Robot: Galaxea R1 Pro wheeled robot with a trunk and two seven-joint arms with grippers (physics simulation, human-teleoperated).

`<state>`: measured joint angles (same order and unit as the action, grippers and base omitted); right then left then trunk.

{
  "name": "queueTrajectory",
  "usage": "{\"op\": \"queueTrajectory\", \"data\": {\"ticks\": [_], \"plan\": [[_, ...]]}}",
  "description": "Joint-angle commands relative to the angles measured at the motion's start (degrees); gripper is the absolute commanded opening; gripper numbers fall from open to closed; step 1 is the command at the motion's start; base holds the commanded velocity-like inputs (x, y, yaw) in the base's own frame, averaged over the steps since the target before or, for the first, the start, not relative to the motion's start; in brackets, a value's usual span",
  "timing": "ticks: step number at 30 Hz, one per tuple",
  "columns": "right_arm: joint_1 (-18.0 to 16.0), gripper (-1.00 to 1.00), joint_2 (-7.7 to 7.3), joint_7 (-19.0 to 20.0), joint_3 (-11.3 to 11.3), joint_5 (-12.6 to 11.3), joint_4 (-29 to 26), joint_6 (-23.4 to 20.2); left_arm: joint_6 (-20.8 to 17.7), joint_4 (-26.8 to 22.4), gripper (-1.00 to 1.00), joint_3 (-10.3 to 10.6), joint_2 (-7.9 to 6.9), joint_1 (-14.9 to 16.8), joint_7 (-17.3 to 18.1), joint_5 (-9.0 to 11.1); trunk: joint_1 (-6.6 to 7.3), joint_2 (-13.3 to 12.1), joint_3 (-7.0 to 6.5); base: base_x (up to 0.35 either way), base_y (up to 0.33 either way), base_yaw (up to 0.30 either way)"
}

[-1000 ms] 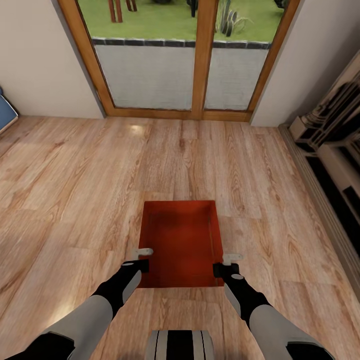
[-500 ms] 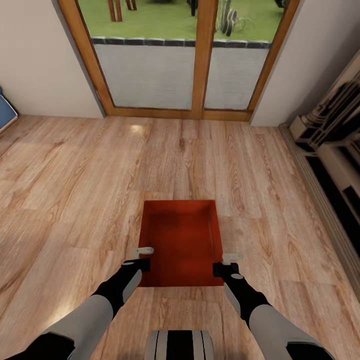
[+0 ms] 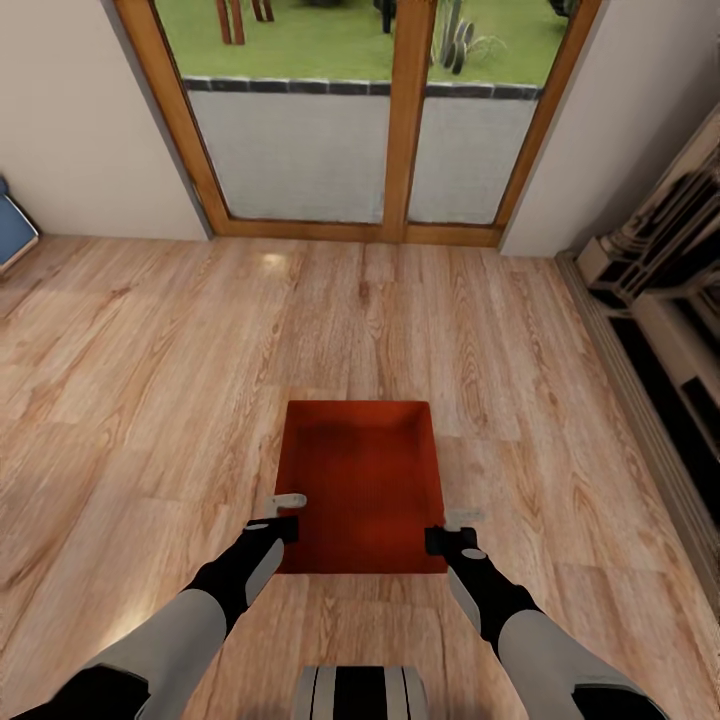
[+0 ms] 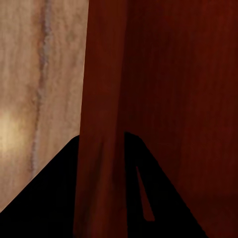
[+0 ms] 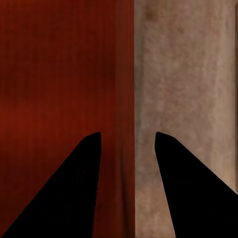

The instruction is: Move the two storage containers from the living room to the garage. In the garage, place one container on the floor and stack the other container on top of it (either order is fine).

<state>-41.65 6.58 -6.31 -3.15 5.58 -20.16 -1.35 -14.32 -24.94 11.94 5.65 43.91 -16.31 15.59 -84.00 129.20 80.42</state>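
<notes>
The red bin [image 3: 362,480] sat on the wood floor [image 3: 150,400] before the glass doors [image 3: 360,110], looking stiff, light and best held by its side walls, which the left gripper [image 3: 287,512] and right gripper [image 3: 452,528] each pinched.

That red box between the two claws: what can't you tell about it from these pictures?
- Storage container near corners: head view, covered by the left gripper and right gripper.
- Grip: left wrist and right wrist views show each wall between dark fingers, but contact is unclear.
- Lifted or resting on the wood floor: cannot tell.
- Blue object: cut off by the edge.
</notes>
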Motion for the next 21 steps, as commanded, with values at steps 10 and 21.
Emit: {"op": "queueTrajectory", "data": {"ticks": [10, 21], "plan": [[-0.01, -1.00, 0.01, -0.31, -0.46, 0.94, -0.06, -0.13, -0.45, -0.11, -1.00, 0.45, -0.11, 0.03, -0.83, -0.21, 2.21, -4.01, -1.77, 0.000, 0.000, 0.000], [-0.01, -1.00, 0.06, -0.23, -0.45, 0.92, -0.06, -0.12, -0.52, -0.11, -1.00, 0.45, -0.11, 0.04, -0.83, -0.21, 4.62, -8.43, -3.74, 0.000, 0.000, 0.000]]}}
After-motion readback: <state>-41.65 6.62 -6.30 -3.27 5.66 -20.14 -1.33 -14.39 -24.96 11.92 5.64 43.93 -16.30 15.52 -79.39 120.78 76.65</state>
